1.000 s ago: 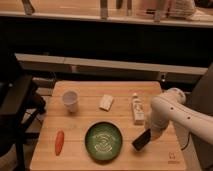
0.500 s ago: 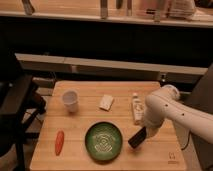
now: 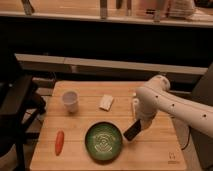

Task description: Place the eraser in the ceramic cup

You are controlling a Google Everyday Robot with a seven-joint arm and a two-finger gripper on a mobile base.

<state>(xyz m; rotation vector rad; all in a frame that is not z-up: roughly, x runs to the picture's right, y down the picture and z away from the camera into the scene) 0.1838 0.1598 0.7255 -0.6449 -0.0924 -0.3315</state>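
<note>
The camera view looks down on a light wooden table (image 3: pixel 155 150) with dark furniture behind it. The white arm reaches in from the right and bends down over the right half of the tabletop. The gripper (image 3: pixel 139 124) is at the arm's lower end, just right of the green patterned bowl (image 3: pixel 103 141). It is closed tight on the upper end of the eraser (image 3: pixel 132 133).

The eraser is a flat black block. It hangs tilted below and to the left of the gripper, and its lower end is close to the bowl's right rim. Whether that end touches the table cannot be told.

The ceramic cup (image 3: pixel 70 101) stands upright on the far left part of the table, well apart from the gripper and the eraser. The bowl and a small pale block (image 3: pixel 106 102) lie between them. The pale block is near the table's middle, to the right of the cup.

An orange-red carrot (image 3: pixel 59 142) lies near the front left, to the left of the bowl. A small pale bottle (image 3: pixel 134 106) stands just beside the arm and is partly hidden by it.
</note>
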